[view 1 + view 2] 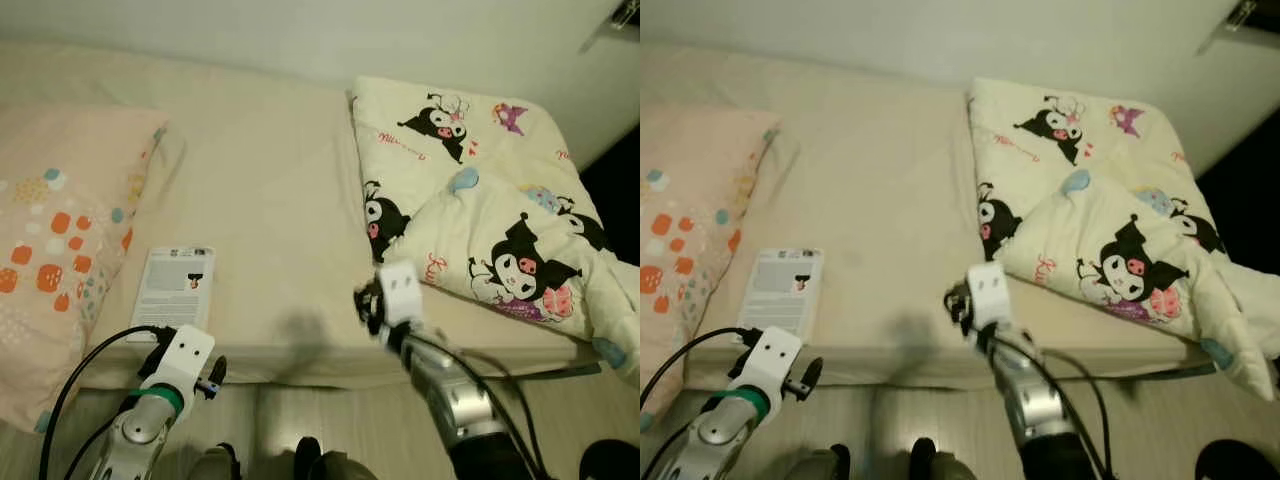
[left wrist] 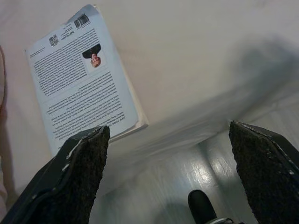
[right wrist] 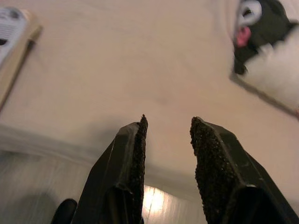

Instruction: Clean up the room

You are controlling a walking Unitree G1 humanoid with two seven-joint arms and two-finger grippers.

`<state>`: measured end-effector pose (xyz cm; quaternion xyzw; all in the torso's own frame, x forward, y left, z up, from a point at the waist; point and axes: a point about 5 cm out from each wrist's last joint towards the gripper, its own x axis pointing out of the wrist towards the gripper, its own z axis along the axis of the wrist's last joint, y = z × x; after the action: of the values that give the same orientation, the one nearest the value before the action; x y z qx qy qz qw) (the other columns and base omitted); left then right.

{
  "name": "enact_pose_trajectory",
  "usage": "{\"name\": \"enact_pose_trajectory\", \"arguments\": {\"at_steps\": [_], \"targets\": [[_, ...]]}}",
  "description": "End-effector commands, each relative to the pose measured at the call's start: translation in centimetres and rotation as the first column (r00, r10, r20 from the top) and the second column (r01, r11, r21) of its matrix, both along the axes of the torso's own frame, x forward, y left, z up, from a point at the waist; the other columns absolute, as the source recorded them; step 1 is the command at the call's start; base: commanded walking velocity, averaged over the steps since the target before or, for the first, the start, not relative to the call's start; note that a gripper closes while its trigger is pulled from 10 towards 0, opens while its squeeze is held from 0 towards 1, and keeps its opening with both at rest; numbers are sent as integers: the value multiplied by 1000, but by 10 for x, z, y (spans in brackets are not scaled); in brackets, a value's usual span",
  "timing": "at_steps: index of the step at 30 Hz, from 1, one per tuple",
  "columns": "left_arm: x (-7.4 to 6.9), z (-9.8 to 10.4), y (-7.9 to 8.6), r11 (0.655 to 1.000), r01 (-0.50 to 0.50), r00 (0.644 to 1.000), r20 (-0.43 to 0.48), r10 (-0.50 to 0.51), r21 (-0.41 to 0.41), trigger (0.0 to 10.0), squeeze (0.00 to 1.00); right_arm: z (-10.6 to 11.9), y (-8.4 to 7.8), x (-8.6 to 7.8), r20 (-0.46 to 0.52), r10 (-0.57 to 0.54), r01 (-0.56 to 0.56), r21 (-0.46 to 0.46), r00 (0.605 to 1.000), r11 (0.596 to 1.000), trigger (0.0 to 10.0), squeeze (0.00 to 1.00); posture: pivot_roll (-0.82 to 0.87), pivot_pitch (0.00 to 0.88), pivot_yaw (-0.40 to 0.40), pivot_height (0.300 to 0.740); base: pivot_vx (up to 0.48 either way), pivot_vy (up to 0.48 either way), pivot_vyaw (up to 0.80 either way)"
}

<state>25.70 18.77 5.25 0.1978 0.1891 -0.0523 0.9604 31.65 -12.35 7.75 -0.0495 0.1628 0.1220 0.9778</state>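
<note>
A white paperback book (image 1: 175, 283) lies back cover up on the beige bed sheet (image 1: 270, 200), close to the front edge on the left. My left gripper (image 2: 166, 126) hovers just off that edge below the book (image 2: 79, 74), its fingers (image 2: 86, 163) spread wide and open with nothing between them. A cream blanket with black cartoon figures (image 1: 480, 210) lies rumpled over the right side of the bed. My right gripper (image 3: 168, 119) is over the front edge near the blanket's left border, open by a narrow gap and holding nothing.
A pink pillow with orange and blue dots (image 1: 55, 240) covers the bed's left end. Pale wooden floor (image 1: 320, 430) runs along the front of the bed, with a person's feet (image 1: 300, 455) on it. A white wall (image 1: 350, 35) stands behind the bed.
</note>
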Motion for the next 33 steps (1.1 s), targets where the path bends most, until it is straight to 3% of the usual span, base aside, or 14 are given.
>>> {"name": "enact_pose_trajectory", "arguments": {"at_steps": [1,2,9,13,17,20,21,24,25,28,33], "targets": [[-11,-20,-2,1000,14,998,-58,-13,1,10000,0,-32,-18,-16,-88,-110,112,17,990,994,10000,0,164,79,-78,740,0,0,0],[-11,-25,-2,1000,15,998,-67,-15,2,10000,0,-43,-22,-22,-116,-150,154,28,982,988,10000,0,164,79,-78,740,0,0,0],[-4,-29,-3,999,39,996,-77,-38,17,10000,0,-59,-30,-30,-152,-218,224,21,964,974,10000,0,170,55,-65,740,0,0,0],[11,-15,-9,997,76,996,-46,-75,30,10000,0,-64,-35,-30,-158,-280,290,42,947,956,10000,0,214,49,-41,740,0,0,0],[17,-7,-12,994,101,994,-32,-100,40,10000,0,-70,-38,-33,-172,-318,329,43,932,943,10000,0,231,40,-22,740,0,0,0],[19,-3,-11,991,122,992,-26,-120,52,10000,0,-76,-41,-37,-182,-346,357,32,920,933,10000,0,238,36,-8,740,0,0,0],[20,0,-10,987,143,989,-34,-141,71,10000,0,-81,-43,-42,-191,-361,371,16,913,929,10000,0,254,37,49,740,0,0,0],[20,0,-10,987,143,989,-34,-141,71,10000,0,-81,-43,-42,-191,-361,371,16,913,929,10000,0,254,37,49,740,0,0,0],[21,2,-8,984,157,987,-42,-154,85,10000,0,-87,-45,-47,-201,-375,383,2,905,924,10000,0,308,32,86,740,0,0,0],[23,7,-7,981,174,984,-55,-169,91,10000,0,-95,-50,-56,-214,-403,409,-19,890,912,10000,0,321,44,85,740,0,0,0],[22,-6,-16,985,161,983,-98,-154,67,10000,0,-97,-54,-57,-215,-447,460,12,868,888,10000,0,265,48,77,740,0,0,0]]}}
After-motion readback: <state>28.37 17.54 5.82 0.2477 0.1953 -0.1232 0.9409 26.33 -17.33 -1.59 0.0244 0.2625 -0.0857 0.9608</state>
